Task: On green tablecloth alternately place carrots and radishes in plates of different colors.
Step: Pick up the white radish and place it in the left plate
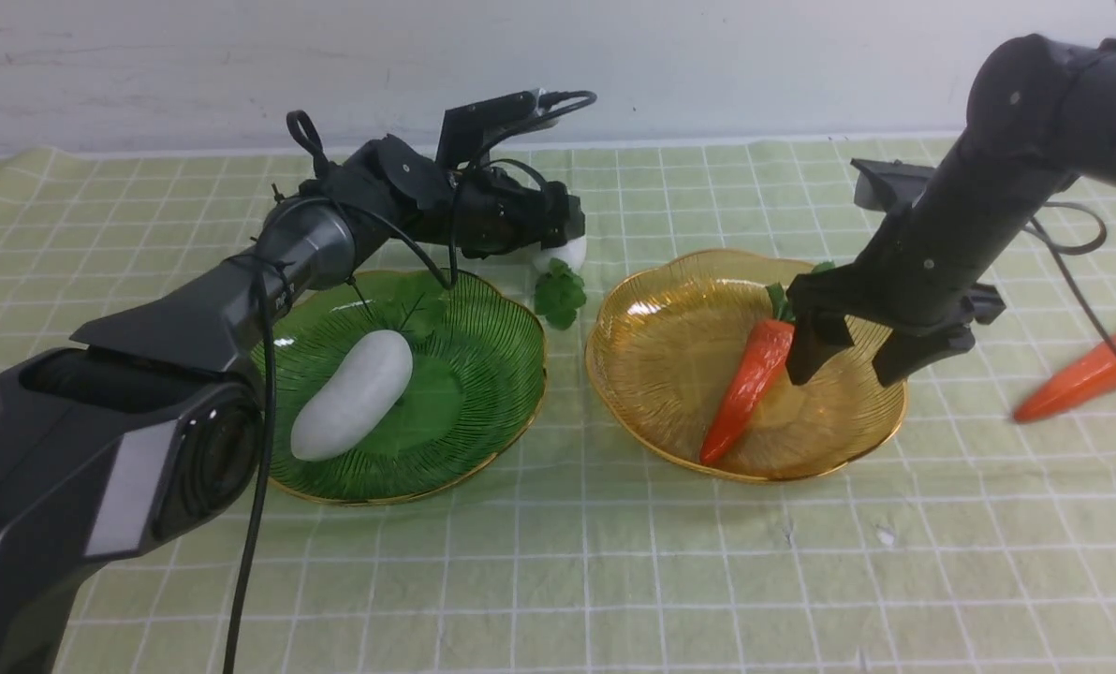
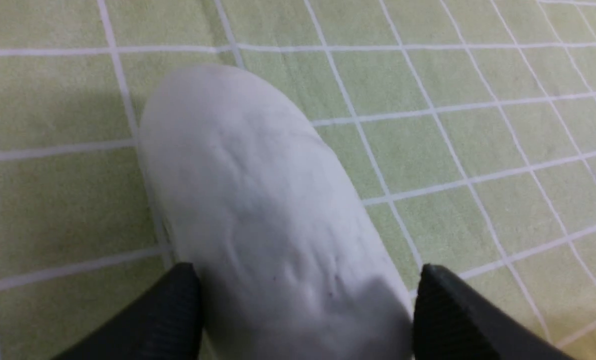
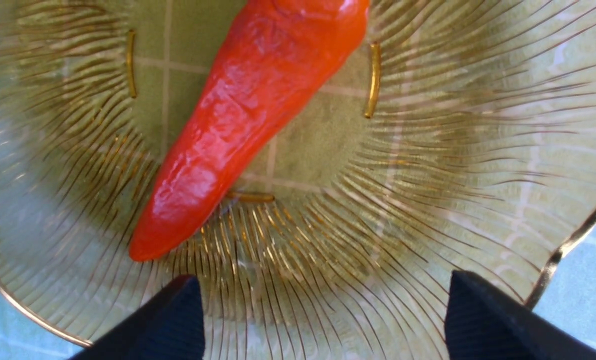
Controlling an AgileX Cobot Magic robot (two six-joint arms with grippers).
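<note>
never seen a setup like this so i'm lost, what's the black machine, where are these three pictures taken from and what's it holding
It is a robot with two arms, left and right, each ending in a two-fingered gripper. The wide picture looks forward from between the arms; the other two come from wrist cameras, looking past the fingers. On the checked cloth stand a green plate holding a white radish and an amber plate holding a carrot. The left gripper straddles a second radish lying on the cloth beyond the green plate; whether it grips yet is unclear. The right gripper hangs open over the amber plate, holding nothing. A second carrot lies on the cloth, far right.
</note>
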